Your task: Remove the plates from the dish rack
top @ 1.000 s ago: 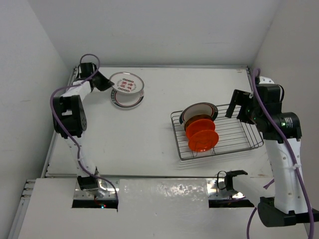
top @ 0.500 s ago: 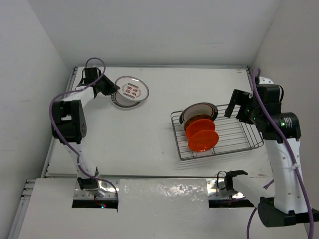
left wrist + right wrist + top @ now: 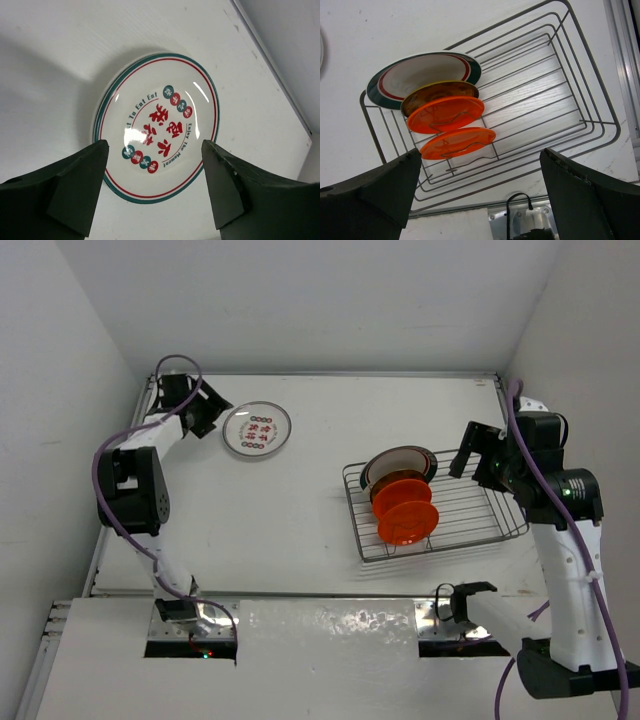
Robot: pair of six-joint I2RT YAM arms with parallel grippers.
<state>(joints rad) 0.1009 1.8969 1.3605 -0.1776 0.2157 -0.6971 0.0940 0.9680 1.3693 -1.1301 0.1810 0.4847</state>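
Note:
A white plate [image 3: 257, 429] with a teal-and-red rim and red characters lies flat at the back left of the table. My left gripper [image 3: 203, 412] stands open just left of it, touching nothing. In the left wrist view that plate [image 3: 157, 125] lies beyond the spread fingers [image 3: 75, 190]. The dish rack [image 3: 470, 510] sits right of centre. It holds a white dark-rimmed plate [image 3: 400, 464] and two orange plates [image 3: 405, 508] on edge. My right gripper [image 3: 478, 455] hovers open above the rack's right part. The right wrist view shows the rack [image 3: 600, 121], the white plate [image 3: 420, 75], a brownish plate [image 3: 440, 92] and both orange plates [image 3: 451, 127].
White walls close in the table at the back and on both sides. A metal strip with cables [image 3: 440, 615] runs along the near edge by the arm bases.
My left gripper lowered the patterned plate onto the plate lying at the back left, opened and drew back to the left. The right arm has not moved.

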